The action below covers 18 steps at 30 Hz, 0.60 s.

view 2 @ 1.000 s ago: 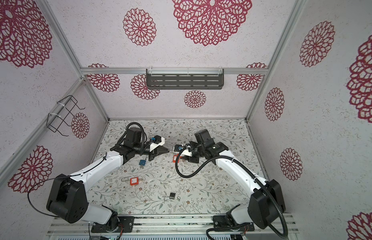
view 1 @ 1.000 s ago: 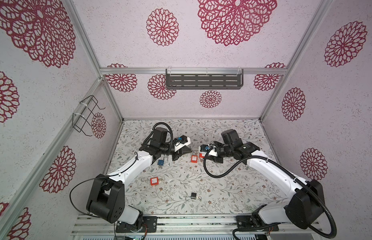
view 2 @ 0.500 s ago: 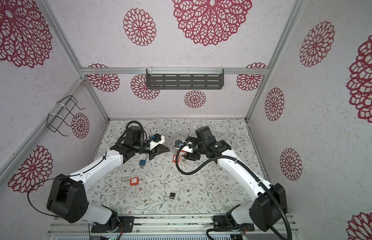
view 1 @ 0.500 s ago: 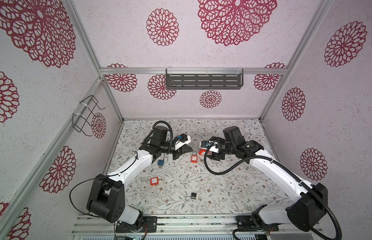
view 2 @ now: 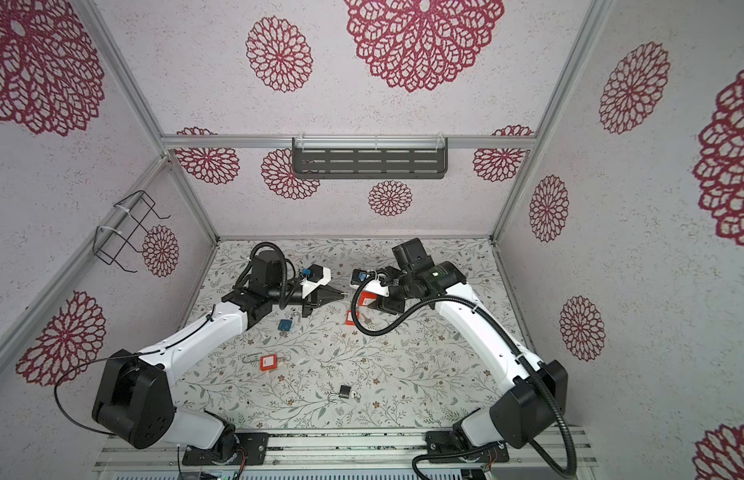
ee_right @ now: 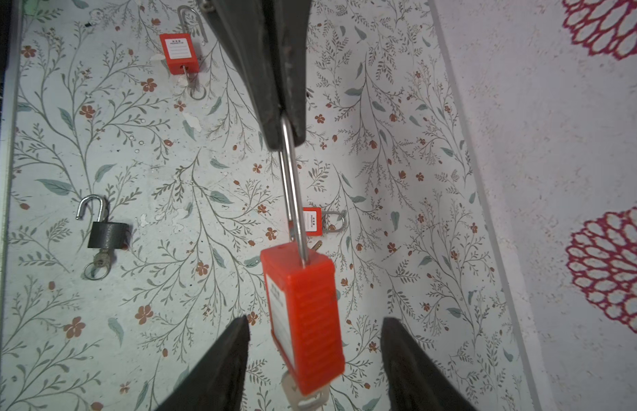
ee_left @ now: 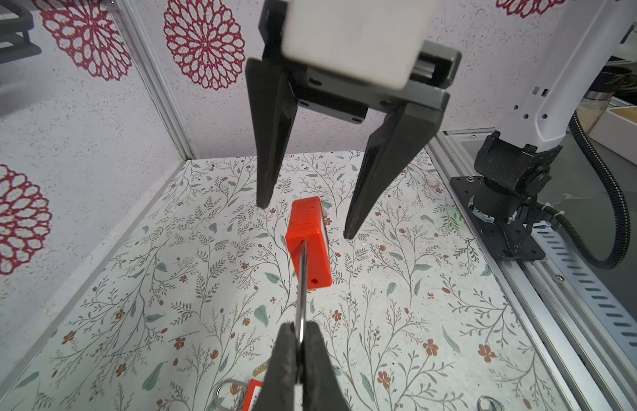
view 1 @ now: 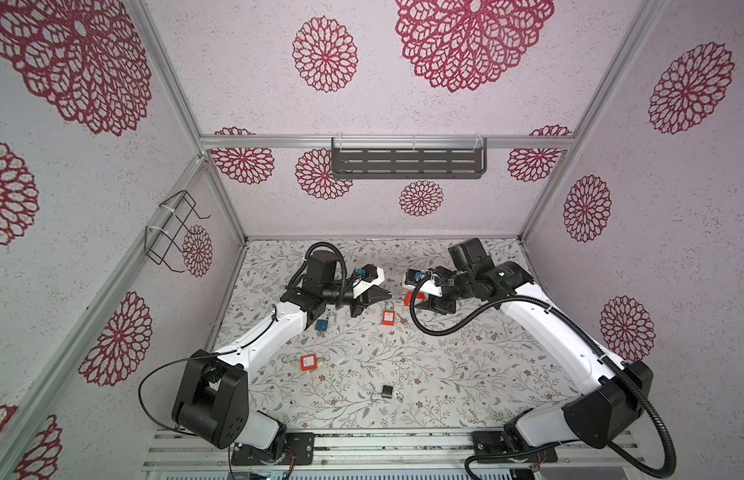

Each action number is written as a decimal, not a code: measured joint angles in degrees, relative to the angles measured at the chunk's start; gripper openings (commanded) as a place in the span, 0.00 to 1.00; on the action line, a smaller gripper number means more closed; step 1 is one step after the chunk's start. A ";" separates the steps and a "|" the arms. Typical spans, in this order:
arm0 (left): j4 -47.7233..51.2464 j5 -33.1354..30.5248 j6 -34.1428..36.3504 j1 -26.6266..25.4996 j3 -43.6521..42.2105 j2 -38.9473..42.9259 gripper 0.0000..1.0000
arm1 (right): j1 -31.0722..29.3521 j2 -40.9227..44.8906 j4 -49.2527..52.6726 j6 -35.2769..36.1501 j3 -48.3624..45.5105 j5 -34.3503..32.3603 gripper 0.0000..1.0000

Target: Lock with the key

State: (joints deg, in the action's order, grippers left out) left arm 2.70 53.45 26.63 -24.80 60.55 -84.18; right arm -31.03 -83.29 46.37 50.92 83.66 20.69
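A red padlock hangs in the air above the middle of the table, shown in both top views. My left gripper is shut on its steel shackle and holds it from the left. My right gripper stands open with one finger on each side of the padlock's body, and neither finger touches it. A silver key sticks out of the padlock's underside, between the right fingers.
On the flowered table lie a red padlock under the grippers, another red one, a blue one and a black one with its shackle open. A dark shelf hangs on the back wall and a wire basket on the left wall.
The right gripper's jaws have spread apart around the padlock's body, and the right arm has shifted a little toward the back. The left gripper has kept its hold.
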 measured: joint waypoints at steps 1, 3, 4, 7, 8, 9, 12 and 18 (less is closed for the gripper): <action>-0.11 0.00 0.00 -0.04 -0.13 0.31 0.00 | 0.00 -0.39 0.61 0.02 0.13 0.20 0.58; -0.28 -0.02 0.02 -0.11 -0.31 0.85 0.00 | 0.00 -0.98 1.33 0.00 0.26 0.55 0.56; -0.31 -0.02 0.02 -0.17 -0.37 1.09 0.00 | 0.00 -1.22 1.79 -0.02 0.42 0.59 0.55; -0.37 0.02 0.07 -0.48 -0.42 1.42 0.00 | 0.00 -1.70 2.69 0.04 0.85 0.74 0.51; -0.37 0.04 0.09 -0.59 -0.44 1.44 0.00 | 0.00 -1.79 2.84 0.07 0.96 0.83 0.49; -0.37 0.07 0.09 -0.68 -0.50 1.44 0.00 | 0.00 -1.81 2.95 0.00 0.98 1.03 0.47; -0.35 0.09 0.11 -0.83 -0.55 1.44 0.00 | 0.00 -1.84 3.37 0.44 1.14 1.66 0.40; -0.35 0.11 0.11 -0.83 -0.55 1.44 0.00 | 0.00 -1.88 3.52 1.11 1.36 2.32 0.31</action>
State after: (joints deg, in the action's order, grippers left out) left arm 2.35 53.56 26.74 -25.63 60.01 -82.74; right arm -31.03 -85.17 49.89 52.03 85.01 23.00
